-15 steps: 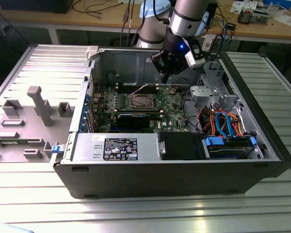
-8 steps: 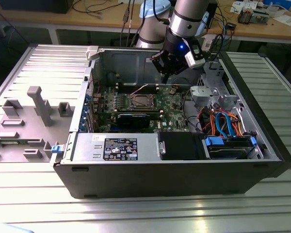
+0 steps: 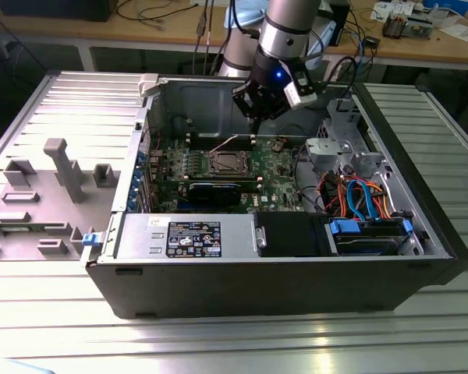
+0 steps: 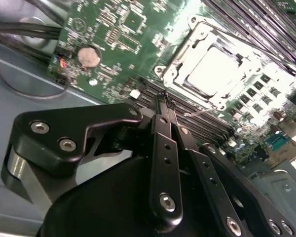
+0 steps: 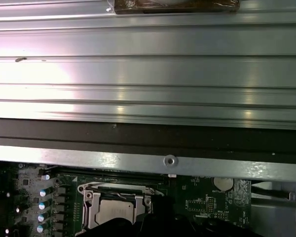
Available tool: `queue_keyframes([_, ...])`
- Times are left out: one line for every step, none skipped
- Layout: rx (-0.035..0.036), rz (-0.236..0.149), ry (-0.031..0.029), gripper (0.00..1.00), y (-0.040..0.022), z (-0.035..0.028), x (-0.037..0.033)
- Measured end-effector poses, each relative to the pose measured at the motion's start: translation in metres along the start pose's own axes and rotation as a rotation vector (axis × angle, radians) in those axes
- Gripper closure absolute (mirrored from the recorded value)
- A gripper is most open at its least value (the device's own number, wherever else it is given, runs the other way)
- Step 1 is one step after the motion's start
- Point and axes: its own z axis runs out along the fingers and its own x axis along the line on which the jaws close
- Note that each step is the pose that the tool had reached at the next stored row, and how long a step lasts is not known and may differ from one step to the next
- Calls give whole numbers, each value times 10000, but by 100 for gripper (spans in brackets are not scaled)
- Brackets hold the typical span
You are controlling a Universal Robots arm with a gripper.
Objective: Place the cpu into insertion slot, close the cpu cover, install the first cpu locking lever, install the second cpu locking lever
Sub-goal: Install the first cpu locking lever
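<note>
With the cpu already seated in the insertion slot and the cpu cover seemingly down around it, the claw, clenched and empty, hovers just beside the slot, so the levers look left.

The cpu sits in the insertion slot, hand above.

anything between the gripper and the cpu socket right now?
Nothing visible. In the second wrist view the gripper hangs above the green board beside the insertion slot, with bare board and memory slots between them. The cpu already sits in the slot, under the cpu cover.
</note>
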Motion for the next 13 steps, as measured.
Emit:
queue_keyframes([3, 1, -15, 89, 0, 0, 17])
queue_keyframes([2, 1, -28, 89, 1, -3, 24])
queue_keyframes([0, 0, -39, 89, 2, -12, 29])
queue_keyframes([2, -1, -50, 89, 3, -30, 35])
queue_keyframes([3, -2, -57, 89, 4, -46, 40])
queue_keyframes([2, -2, -67, 89, 5, -69, 47])
queue_keyframes([2, -2, -72, 89, 6, -87, 50])
queue_keyframes([3, -2, -78, 89, 7, -109, 55])
queue_keyframes([4, -2, -83, 89, 7, -123, 58])
queue_keyframes([1, -4, -86, 89, 8, -130, 59])
queue_keyframes([1, -5, -86, 89, 8, -130, 59])
queue_keyframes([1, -3, -86, 89, 8, -130, 60])
queue_keyframes([2, -3, -86, 89, 8, -130, 60])
